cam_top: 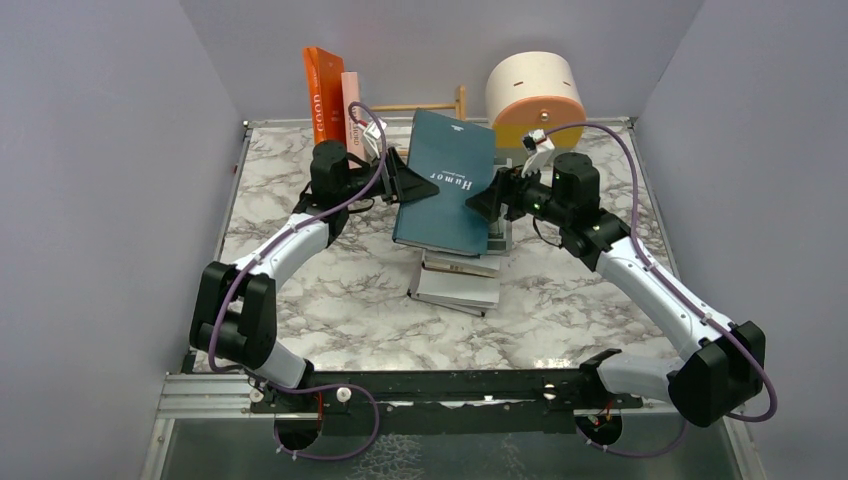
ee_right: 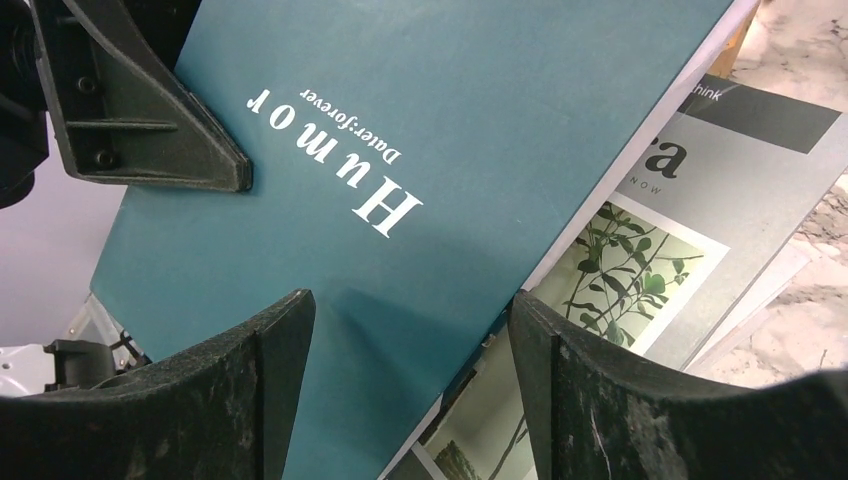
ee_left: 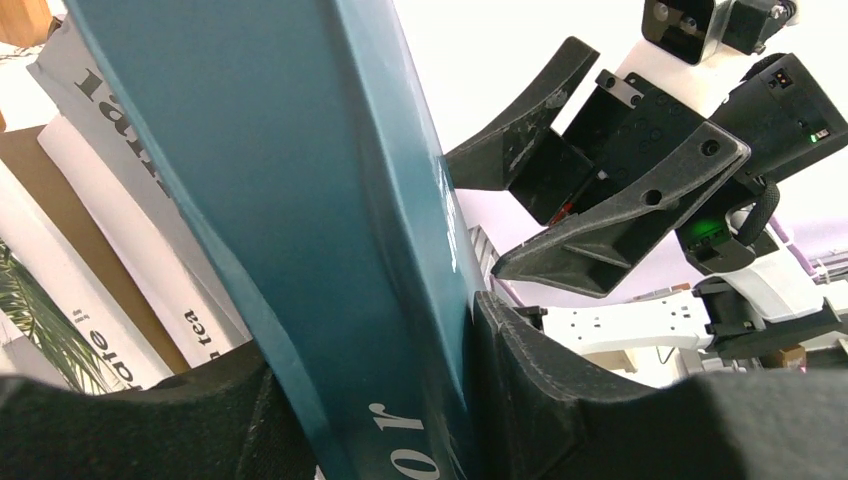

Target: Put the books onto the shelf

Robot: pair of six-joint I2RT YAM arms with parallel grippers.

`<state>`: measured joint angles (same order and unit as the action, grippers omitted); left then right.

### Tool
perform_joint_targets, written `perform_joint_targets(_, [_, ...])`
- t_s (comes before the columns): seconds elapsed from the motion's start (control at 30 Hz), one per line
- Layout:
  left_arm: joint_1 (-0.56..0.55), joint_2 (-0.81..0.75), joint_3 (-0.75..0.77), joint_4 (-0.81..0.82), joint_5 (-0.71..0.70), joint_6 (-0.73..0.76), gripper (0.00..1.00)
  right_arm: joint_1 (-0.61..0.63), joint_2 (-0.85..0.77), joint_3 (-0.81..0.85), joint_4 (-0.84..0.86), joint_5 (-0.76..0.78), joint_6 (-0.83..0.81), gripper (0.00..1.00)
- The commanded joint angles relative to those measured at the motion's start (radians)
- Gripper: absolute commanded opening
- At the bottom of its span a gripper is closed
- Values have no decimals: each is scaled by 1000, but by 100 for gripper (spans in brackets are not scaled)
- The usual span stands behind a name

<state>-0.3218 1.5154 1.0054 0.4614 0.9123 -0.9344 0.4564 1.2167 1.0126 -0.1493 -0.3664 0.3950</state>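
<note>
Fingers (ee_left: 560, 400) of the left gripper (cam_top: 405, 186) pressed both faces of the dark teal book (cam_top: 448, 175), clamping its left edge. Far back on the left, an orange book (cam_top: 322, 95) and a pink book (cam_top: 352, 110) stood upright beside the light-wood shelf (cam_top: 459, 100). The teal book, lettered "Humor" in white, hung tilted above the stack of pale books (cam_top: 460, 285). At its right edge the right gripper (cam_top: 490, 203) had its jaws parted.

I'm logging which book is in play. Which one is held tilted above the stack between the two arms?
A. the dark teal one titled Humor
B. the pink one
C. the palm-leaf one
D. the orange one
A: the teal book is tilted over the stack in the left gripper; the orange book and pink book stand at the back.
</note>
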Motion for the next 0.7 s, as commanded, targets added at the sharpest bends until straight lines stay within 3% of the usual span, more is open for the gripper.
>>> perform_joint_targets(0.0, [-10,21,45,59,33,12,38,13,-17,27,65,-61,-7,68])
perform_joint_targets(0.23, [-11,41,78,72,30,14,0,13,-52,29,64,-31,-20,69])
perform_joint_targets(0.43, [-3,2,95,77,-21,32,0,12,-116,42,6,78,-48,79])
perform_joint_targets(0.67, [33,-73,129,77,-85,44,0,11,-217,43,-50,191,-79,84])
